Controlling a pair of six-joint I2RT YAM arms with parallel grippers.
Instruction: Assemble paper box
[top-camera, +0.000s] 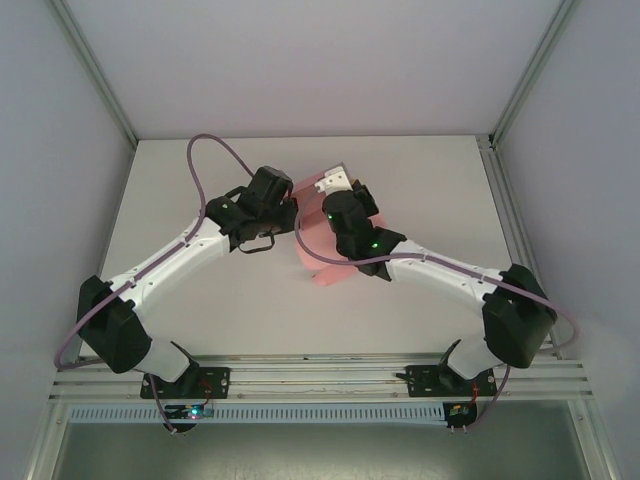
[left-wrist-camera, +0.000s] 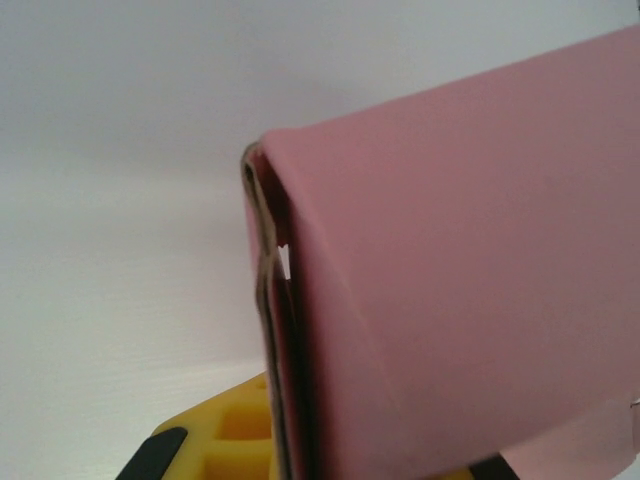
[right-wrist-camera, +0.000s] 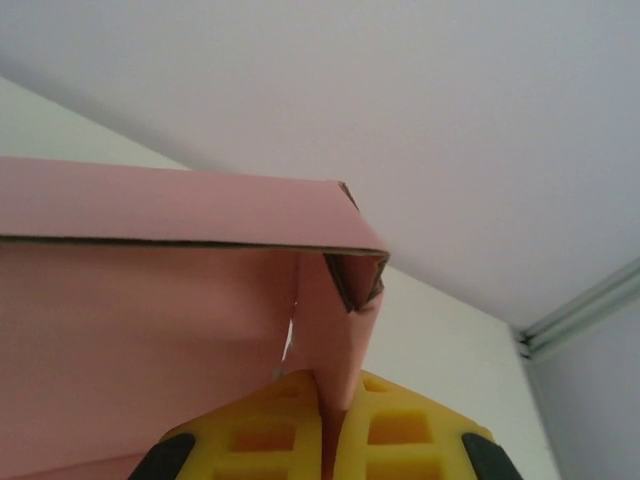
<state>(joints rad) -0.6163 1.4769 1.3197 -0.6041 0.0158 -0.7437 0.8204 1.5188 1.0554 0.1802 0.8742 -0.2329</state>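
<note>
paper box (top-camera: 322, 268) is held mid-table between the two arms, partly folded: walls stand up and one corner is tucked, but it looks unfinished. right gripper (right-wrist-camera: 330, 420) pinches a side wall tight, and left gripper (left-wrist-camera: 300, 455) is clamped on a doubled edge.

The paper box (top-camera: 322, 262) is held above mid-tabletop (top-camera: 200, 290), between the two arms. The left claw (top-camera: 285, 212) meets its left edge. A box wall stands between the right claw's (right-wrist-camera: 325, 432) fingers at its far end.
</note>
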